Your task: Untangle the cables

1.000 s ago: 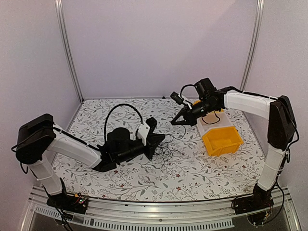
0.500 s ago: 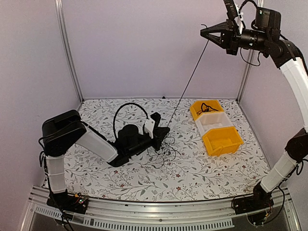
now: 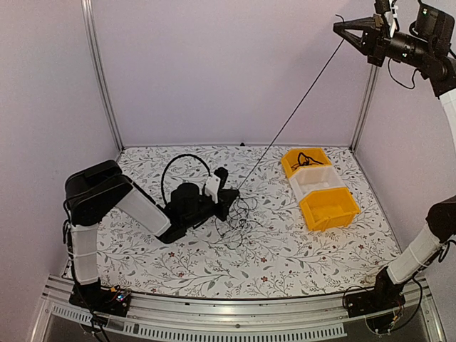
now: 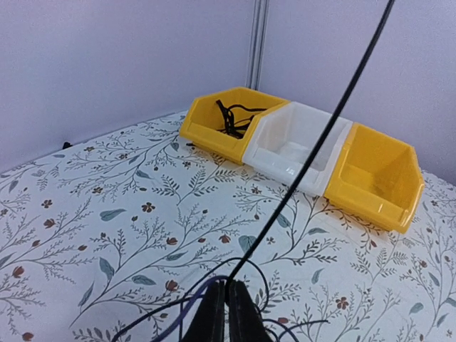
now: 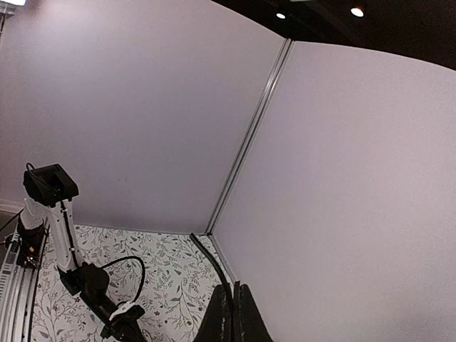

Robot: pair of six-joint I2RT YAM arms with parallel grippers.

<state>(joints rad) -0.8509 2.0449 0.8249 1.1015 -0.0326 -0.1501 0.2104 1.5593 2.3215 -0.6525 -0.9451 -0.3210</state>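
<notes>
We see a thin, wiry black cable [image 3: 292, 114] drawn straight and taut above the floral-printed bench [image 3: 299, 249]. The rest of the cords lie in a loose, looping tangle [image 3: 241, 219] beside the left pincer [image 3: 234, 195]. Since half a second ago the right pincer [image 3: 337, 27] has swung higher and rightward (the line now longer). Both pincers are pressed together, each pinching that cable.

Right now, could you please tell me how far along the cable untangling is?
Done: one black cable lies in the far yellow bin. In hand: the right tool, raised high, holds a taut cable from the tangle, which the left tool clamps. Left: that tangle; the white bin and near yellow bin are empty.
</notes>
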